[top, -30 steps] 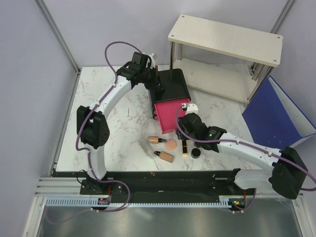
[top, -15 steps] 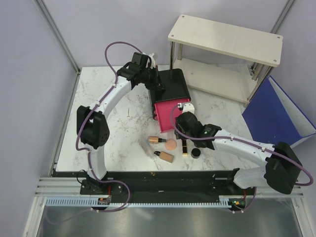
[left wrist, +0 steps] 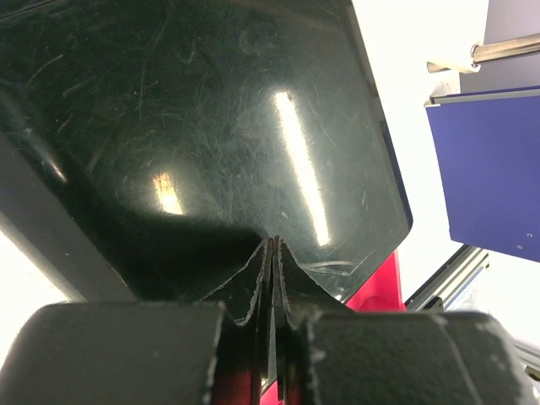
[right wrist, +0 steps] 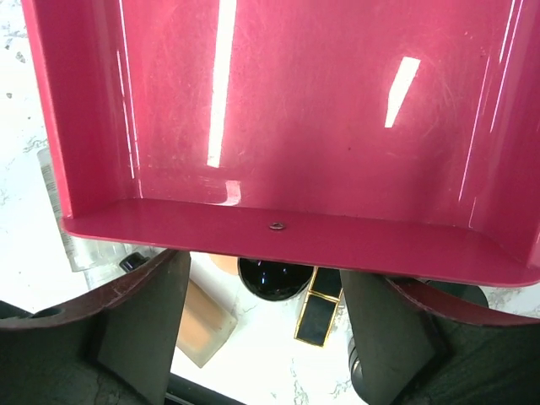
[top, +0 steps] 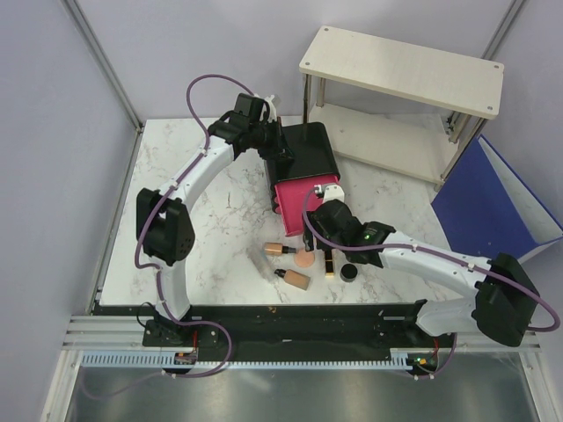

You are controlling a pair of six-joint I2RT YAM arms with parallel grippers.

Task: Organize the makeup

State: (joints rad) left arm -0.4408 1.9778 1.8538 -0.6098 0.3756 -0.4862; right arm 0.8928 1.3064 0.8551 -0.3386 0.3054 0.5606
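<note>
Overhead, the makeup lay loose on the marble table (top: pixel 220 211), just in front of the pulled-out pink drawer (right wrist: pixel 287 126) of the black box (left wrist: pixel 211 126). 1 tan bottle (top: pixel 280 250) lay nearest the drawer, and the round peach disc (top: pixel 304 259) was touching or just beside its black-capped end. A 2nd tan bottle (top: pixel 293 280) lay closer to the arm bases. To the right sat the black-gold lipstick (top: pixel 329 263), and a small black jar (top: pixel 349 272) stood just beside it. A clear tube (right wrist: pixel 63 211) lay at the left of the group.

The right gripper (right wrist: pixel 270 291) hung over these items at the drawer's front lip with its 2 fingers (right wrist: pixel 143 329) spread wide and nothing between them. The drawer looked bare inside.

The left gripper (left wrist: pixel 272 278) was at the far side of the box, its fingers pressed together, tips over the glossy black top. Whether they touched it could not be told. A white 2-tier shelf (top: pixel 405 70) and a blue folder (top: pixel 493 202) stood at the table's far right.
</note>
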